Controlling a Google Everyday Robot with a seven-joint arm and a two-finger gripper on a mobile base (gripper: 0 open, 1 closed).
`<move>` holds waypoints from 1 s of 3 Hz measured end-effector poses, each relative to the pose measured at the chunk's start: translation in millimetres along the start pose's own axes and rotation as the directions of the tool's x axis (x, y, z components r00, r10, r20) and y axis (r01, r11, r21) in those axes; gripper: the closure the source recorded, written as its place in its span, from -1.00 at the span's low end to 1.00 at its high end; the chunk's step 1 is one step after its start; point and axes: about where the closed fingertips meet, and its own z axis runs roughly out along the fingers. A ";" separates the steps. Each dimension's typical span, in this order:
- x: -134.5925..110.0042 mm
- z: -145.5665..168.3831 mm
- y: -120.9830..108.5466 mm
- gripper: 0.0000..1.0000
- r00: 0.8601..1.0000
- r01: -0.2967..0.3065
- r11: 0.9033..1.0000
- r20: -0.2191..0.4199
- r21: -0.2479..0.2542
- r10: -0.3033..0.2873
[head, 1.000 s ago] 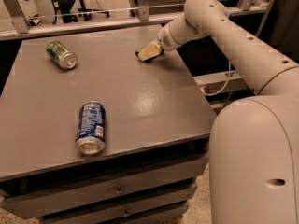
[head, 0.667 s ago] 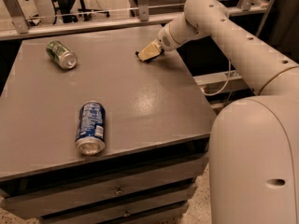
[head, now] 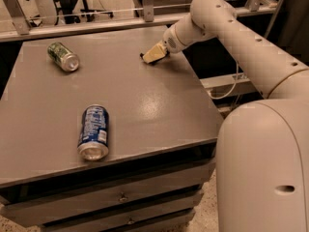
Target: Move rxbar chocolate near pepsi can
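End effector (head: 153, 54) low over rxbar chocolate (head: 144, 58), apparently touching; grip state unclear

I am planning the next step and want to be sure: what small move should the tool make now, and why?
Probably settle onto the bar before carrying anything. The tool sits low at the far right of the table, and only a dark sliver at its tip, likely the rxbar chocolate, shows. The pepsi can lies on its side far off, near the front edge.

Pepsi can (head: 93, 131) sideways — rxbar chocolate (head: 144, 58) at gripper (head: 153, 54), apart.
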 end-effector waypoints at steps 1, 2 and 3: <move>0.0 0.0 0.0 -1.00 1.000 0.000 1.000 0.000 0.000 0.000; -2.4 -2.7 -1.6 -1.00 1.000 -0.021 0.999 -0.014 -0.028 0.021; -1.3 -4.1 -2.9 -1.00 0.997 -0.066 0.996 -0.037 -0.060 0.064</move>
